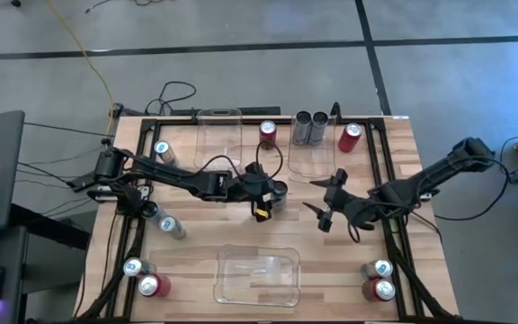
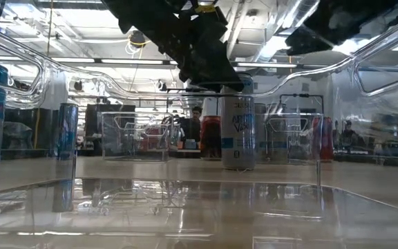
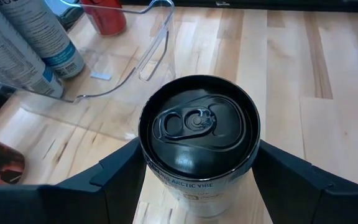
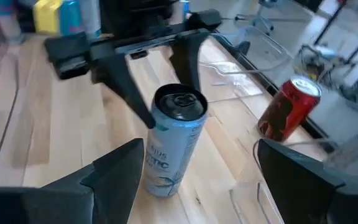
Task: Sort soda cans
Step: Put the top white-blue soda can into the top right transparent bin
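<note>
The left arm reaches from the table's left edge toward the middle. The left gripper (image 1: 277, 191) stands around an upright can (image 3: 197, 143), one finger on each side, at or very near its wall; a firm grip cannot be confirmed. This can has a dark top with a pull tab and a pale body with blue lettering. It stands on bare wood between two clear bins: the far bin (image 1: 311, 155), which holds two grey cans (image 1: 310, 127), and the near bin (image 1: 257, 274).

The right arm enters from the table's right edge. The right gripper (image 1: 324, 205) hovers just right of the same can, fingers spread wide with nothing between them, pointing at it.

Open wood lies around both grippers. A red can (image 1: 267, 132) stands left of the far bin, another (image 1: 350, 137) stands at its right.
</note>
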Controlling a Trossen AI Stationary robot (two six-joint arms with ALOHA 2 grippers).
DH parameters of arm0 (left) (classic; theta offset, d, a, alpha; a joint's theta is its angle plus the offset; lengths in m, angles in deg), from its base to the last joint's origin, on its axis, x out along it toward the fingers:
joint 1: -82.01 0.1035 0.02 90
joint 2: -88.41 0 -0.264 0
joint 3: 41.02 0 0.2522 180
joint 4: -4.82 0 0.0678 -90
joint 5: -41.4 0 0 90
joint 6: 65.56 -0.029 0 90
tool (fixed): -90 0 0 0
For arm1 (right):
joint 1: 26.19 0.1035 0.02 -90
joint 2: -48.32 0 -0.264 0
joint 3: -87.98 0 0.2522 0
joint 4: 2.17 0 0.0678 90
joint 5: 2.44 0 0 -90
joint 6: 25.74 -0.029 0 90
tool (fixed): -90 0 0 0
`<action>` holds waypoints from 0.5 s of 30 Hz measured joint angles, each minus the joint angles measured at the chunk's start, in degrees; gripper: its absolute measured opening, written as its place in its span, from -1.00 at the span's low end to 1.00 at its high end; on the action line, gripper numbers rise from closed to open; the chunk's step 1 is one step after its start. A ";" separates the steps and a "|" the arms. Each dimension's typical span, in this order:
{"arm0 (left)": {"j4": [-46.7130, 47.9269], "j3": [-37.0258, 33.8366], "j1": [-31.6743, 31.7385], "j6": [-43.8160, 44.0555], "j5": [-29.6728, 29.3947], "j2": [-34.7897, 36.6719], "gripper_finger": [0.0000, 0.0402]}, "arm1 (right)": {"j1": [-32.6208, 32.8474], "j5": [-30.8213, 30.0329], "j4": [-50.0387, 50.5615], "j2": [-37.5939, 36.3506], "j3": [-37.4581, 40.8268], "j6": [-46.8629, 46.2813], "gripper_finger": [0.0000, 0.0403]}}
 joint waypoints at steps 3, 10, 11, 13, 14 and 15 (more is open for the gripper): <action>0.13 0.00 -0.03 -0.02 0.21 0.06 0.33 | -1.39 0.04 -0.23 0.00 0.00 -1.05 0.66; 1.38 -0.11 -0.07 -0.38 1.04 1.09 0.33 | -4.08 8.66 -0.64 0.07 -0.02 -1.65 0.83; 1.11 -0.11 -0.07 -0.51 1.88 1.11 0.33 | -4.29 9.57 -1.09 0.13 -0.02 -1.63 0.87; 1.27 -0.11 -0.07 -0.72 3.39 1.44 0.33 | -4.33 10.24 -1.84 0.13 -0.02 -1.34 0.94; 1.35 -0.11 -0.07 -0.92 3.89 1.56 0.33 | -4.37 10.28 -2.43 0.13 -0.02 -1.26 0.96; 1.20 -0.13 -0.09 -1.37 4.22 1.57 0.33 | -4.69 10.32 -2.81 0.13 -0.04 -0.68 0.97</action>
